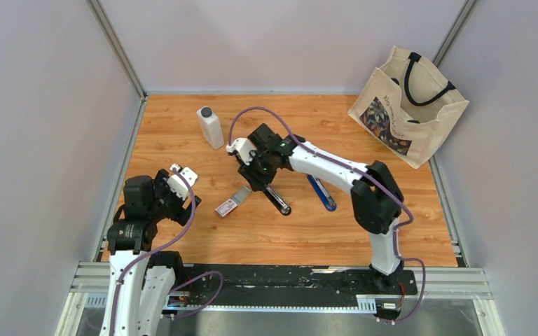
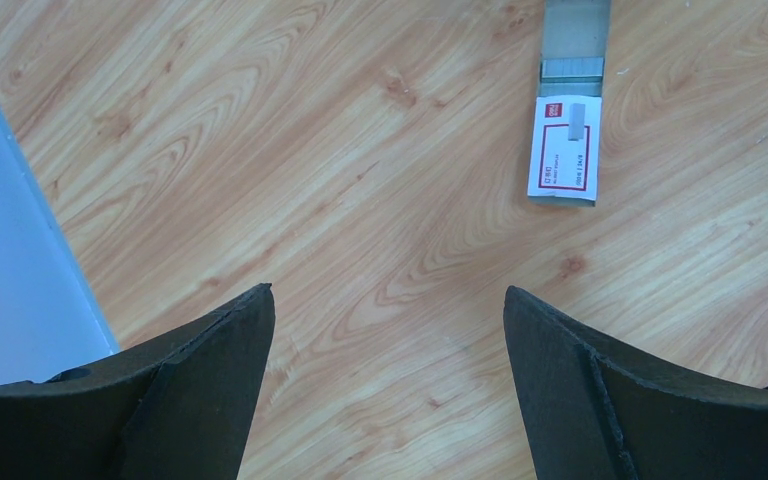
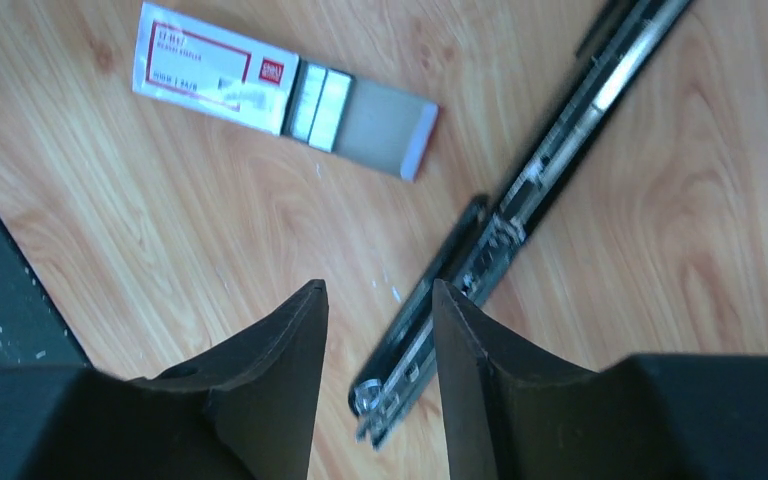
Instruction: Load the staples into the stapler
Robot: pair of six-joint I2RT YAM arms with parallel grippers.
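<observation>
Black fingers of the right pincer (image 3: 378, 290) stand a little apart, clamped on nothing; the stapler (image 3: 550, 170) lies open, its magazine rail running through the gap beneath them. Just past the fingertips, to their left, lie the staples (image 3: 215, 70), grey tray slid out, strips exposed. Best approach: move over the tray, pinch one strip by its long sides, keep it level, then seat it along the rail. The left pincer (image 2: 385, 292) hangs wide apart, the box ahead of it.

White arm shells (image 1: 326, 162), black joints (image 1: 375, 199) — purple cables (image 1: 249, 112), black claw fingers (image 3: 260, 390).
</observation>
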